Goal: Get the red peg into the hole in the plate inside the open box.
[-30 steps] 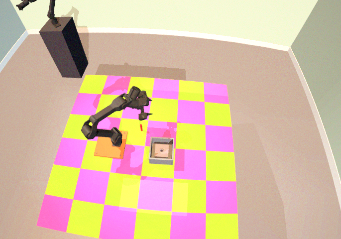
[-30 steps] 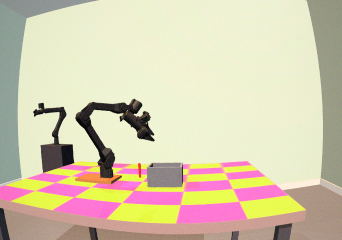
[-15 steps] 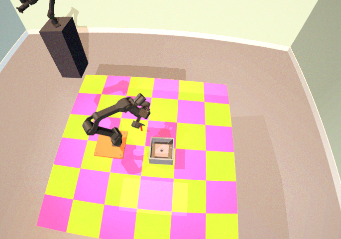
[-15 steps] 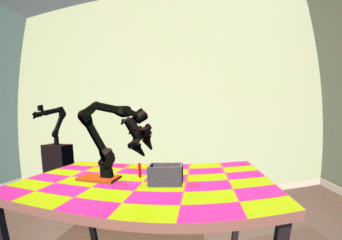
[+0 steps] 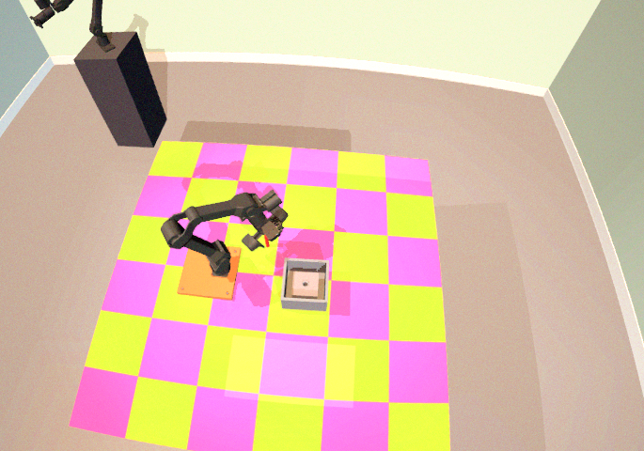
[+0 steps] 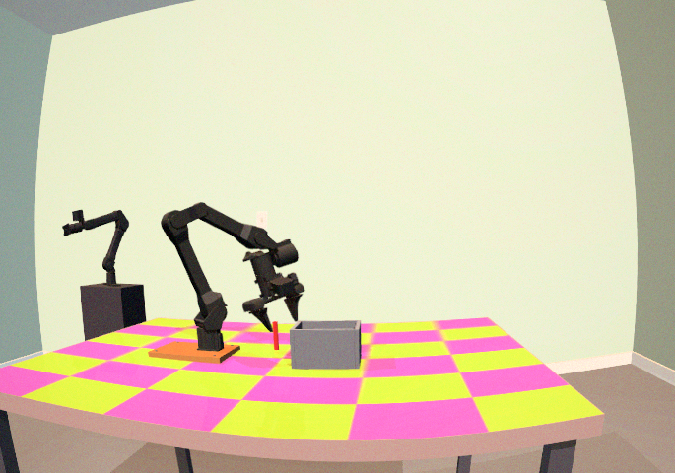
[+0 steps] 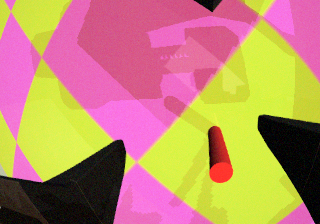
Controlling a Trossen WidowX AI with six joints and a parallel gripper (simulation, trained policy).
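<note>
The red peg (image 5: 266, 241) (image 6: 276, 335) (image 7: 219, 154) stands upright on the checkered table, between the arm's base and the box. My gripper (image 6: 284, 325) (image 7: 194, 135) is open and empty, tilted, with its fingertips near the height of the peg's top. In the wrist view the peg shows between the two fingers, closer to the right one. In the top view the hand partly hides the peg. The open grey box (image 5: 306, 304) (image 6: 324, 345) stands to the right of the peg. Inside it lies a pale plate (image 5: 299, 276) with a dark hole (image 5: 306, 284).
The arm's orange base plate (image 5: 195, 282) (image 6: 181, 352) is left of the peg. A dark pedestal (image 5: 119, 95) (image 6: 103, 309) with a second arm (image 5: 96, 21) (image 6: 115, 239) stands beyond the table's back left edge. The box walls rise close beside the hand.
</note>
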